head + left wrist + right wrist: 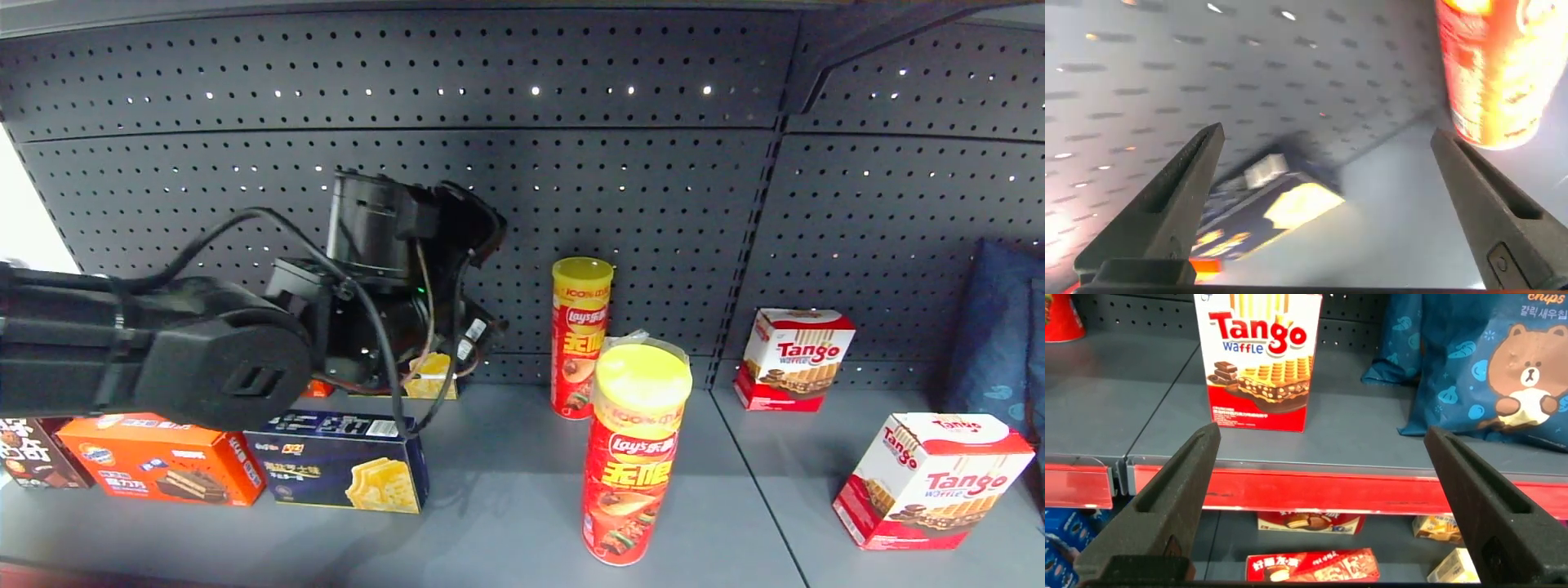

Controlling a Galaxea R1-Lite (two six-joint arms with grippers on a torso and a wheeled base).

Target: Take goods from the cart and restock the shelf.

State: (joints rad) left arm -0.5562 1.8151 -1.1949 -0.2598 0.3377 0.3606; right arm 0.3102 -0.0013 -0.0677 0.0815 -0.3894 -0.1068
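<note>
My left arm's wrist (384, 269) hangs over the left part of the grey shelf (506, 498), close to the pegboard back wall. In the left wrist view, my left gripper (1327, 132) is open and holds nothing. Beyond it, a dark blue box with a yellow picture (1266, 204) lies on the shelf by the back wall, with a red and yellow chip can (1494, 73) to one side. My right gripper (1323, 431) is open and empty. It faces a red and white waffle box (1259, 359) standing on the shelf.
Two chip cans (581, 335) (637, 457) stand mid-shelf. Two waffle boxes (793, 359) (931, 482) are on the right, with blue snack bags (1486, 367) beyond them. An orange box (163, 465) and a dark blue cracker box (343, 469) lie front left. More boxes (1310, 563) sit on a lower shelf.
</note>
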